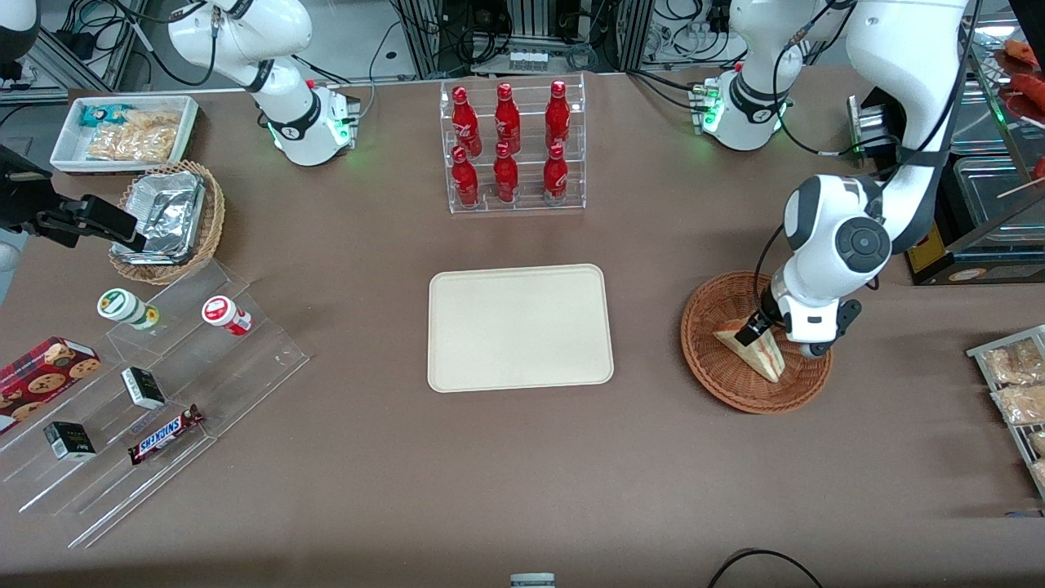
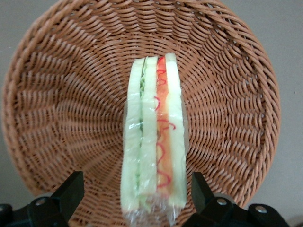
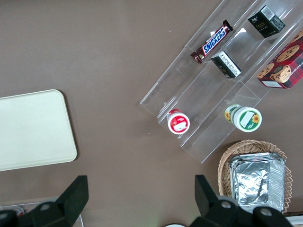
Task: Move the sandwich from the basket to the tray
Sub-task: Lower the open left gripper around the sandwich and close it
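Note:
A plastic-wrapped sandwich (image 1: 758, 354) of pale bread with a red and green filling stripe lies in the reddish-brown wicker basket (image 1: 709, 366) at the working arm's end of the table. My gripper (image 1: 753, 330) hangs low over the basket, open. In the left wrist view its two black fingers (image 2: 71, 191) stand on either side of the sandwich (image 2: 154, 137), with a gap between each finger and the bread. The basket (image 2: 57, 109) wall fills that view around it. The cream-beige tray (image 1: 519, 327) lies flat at the table's middle, with nothing on it.
A clear rack of red bottles (image 1: 512, 147) stands farther from the front camera than the tray. Acrylic steps with snacks (image 1: 155, 384), a tan basket with a foil container (image 1: 167, 216) and a white bin (image 1: 122, 135) lie toward the parked arm's end. Packets (image 1: 1016, 380) sit near the basket.

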Robot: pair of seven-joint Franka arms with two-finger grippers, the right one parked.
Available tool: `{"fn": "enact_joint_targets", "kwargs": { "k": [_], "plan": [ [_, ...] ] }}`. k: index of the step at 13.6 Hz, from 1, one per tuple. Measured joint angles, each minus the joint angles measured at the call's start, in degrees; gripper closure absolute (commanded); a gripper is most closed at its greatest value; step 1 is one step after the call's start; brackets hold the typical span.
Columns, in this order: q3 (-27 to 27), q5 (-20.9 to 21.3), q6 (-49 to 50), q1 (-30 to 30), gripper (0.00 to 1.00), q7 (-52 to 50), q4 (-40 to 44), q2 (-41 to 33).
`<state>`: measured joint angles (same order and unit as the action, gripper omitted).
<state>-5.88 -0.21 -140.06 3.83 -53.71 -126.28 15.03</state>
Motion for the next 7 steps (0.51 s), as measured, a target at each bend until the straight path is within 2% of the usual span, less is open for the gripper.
{"fn": "enact_joint_targets", "kwargs": {
  "k": [1, 2, 3, 4, 7],
  "plan": [
    [0.0, 0.0, -1.3, 0.0, 0.14, -0.3, 0.0, 0.9],
    [0.0, 0.0, -2.3, 0.0, 0.58, -0.4, 0.0, 1.8],
    [0.0, -0.1, -2.9, 0.0, 0.86, -0.9, 0.1, 2.3],
    [0.0, -0.1, -3.1, 0.0, 0.9, -2.0, 0.4, 2.6],
    [0.0, -0.1, -2.9, 0.0, 0.94, -4.4, 2.3, 2.5]
  ]
}}
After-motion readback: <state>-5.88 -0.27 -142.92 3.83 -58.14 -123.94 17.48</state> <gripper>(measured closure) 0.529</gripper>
